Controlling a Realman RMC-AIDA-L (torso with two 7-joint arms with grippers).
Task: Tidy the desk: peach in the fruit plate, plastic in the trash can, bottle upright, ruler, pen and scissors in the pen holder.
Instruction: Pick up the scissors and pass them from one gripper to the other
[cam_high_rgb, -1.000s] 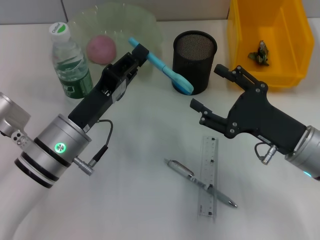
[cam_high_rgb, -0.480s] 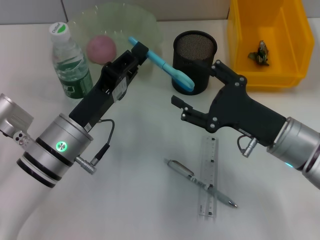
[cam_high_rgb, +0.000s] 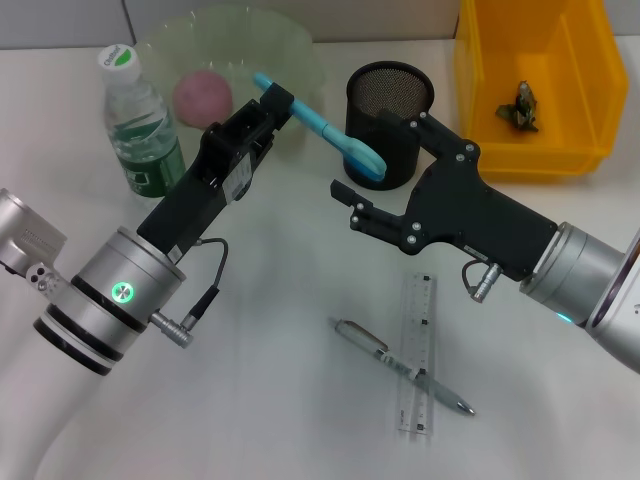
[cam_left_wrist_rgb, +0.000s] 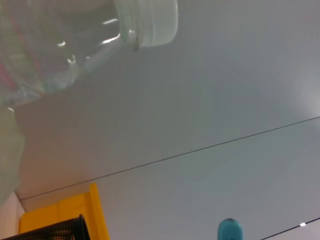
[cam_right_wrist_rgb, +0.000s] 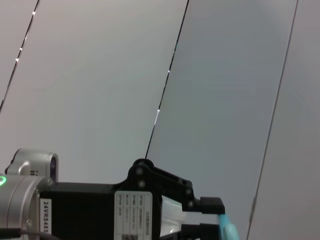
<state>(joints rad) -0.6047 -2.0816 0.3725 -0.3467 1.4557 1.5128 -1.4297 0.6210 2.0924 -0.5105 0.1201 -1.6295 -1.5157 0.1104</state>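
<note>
My left gripper (cam_high_rgb: 278, 103) is shut on the blue scissors (cam_high_rgb: 330, 135), holding them slanted above the table beside the black mesh pen holder (cam_high_rgb: 391, 100). In the right wrist view the left gripper (cam_right_wrist_rgb: 207, 220) shows with the scissors (cam_right_wrist_rgb: 227, 231). My right gripper (cam_high_rgb: 378, 155) is open, its fingers on either side of the scissors' lower end. The pen (cam_high_rgb: 400, 366) lies across the clear ruler (cam_high_rgb: 418, 330) on the table. The peach (cam_high_rgb: 203, 97) rests in the fruit plate (cam_high_rgb: 290, 45). The bottle (cam_high_rgb: 140, 125) stands upright. The plastic (cam_high_rgb: 522, 105) lies in the yellow trash can (cam_high_rgb: 580, 80).
The left wrist view shows the bottle cap (cam_left_wrist_rgb: 150, 22), the scissors' tip (cam_left_wrist_rgb: 229, 231), the pen holder's rim (cam_left_wrist_rgb: 55, 233) and the yellow bin (cam_left_wrist_rgb: 60, 212). White table surface stretches between and in front of both arms.
My right gripper has swung left and toward the pen holder, bringing its open fingers around the lower end of the scissors. The left gripper has barely shifted.
</note>
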